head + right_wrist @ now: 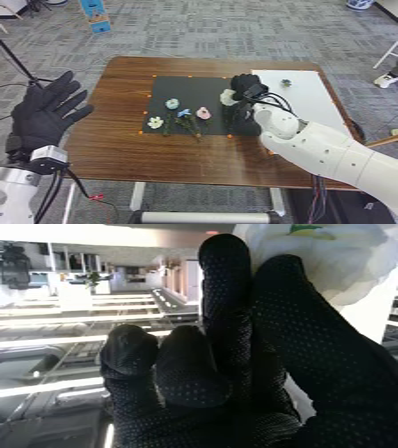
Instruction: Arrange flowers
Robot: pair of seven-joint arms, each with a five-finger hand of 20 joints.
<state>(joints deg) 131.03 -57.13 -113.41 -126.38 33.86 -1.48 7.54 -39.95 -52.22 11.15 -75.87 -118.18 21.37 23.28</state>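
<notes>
From here, four small flowers (203,113) are lying toward eight o'clock on the black mat (191,85); a white board (306,100) is filling two. The left hand (46,107) is hovering at nine, fingers spread. At one, the right hand (248,85) is pinching a white flower (228,97) – dim stem trailing toward six – its ruffled petals glowing.

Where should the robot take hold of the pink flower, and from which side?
I'd pinch the pink flower just below its bloom, coming down from above and slightly from the right. It lies flat on the black mat, and the blue flower crowds its left.
</notes>
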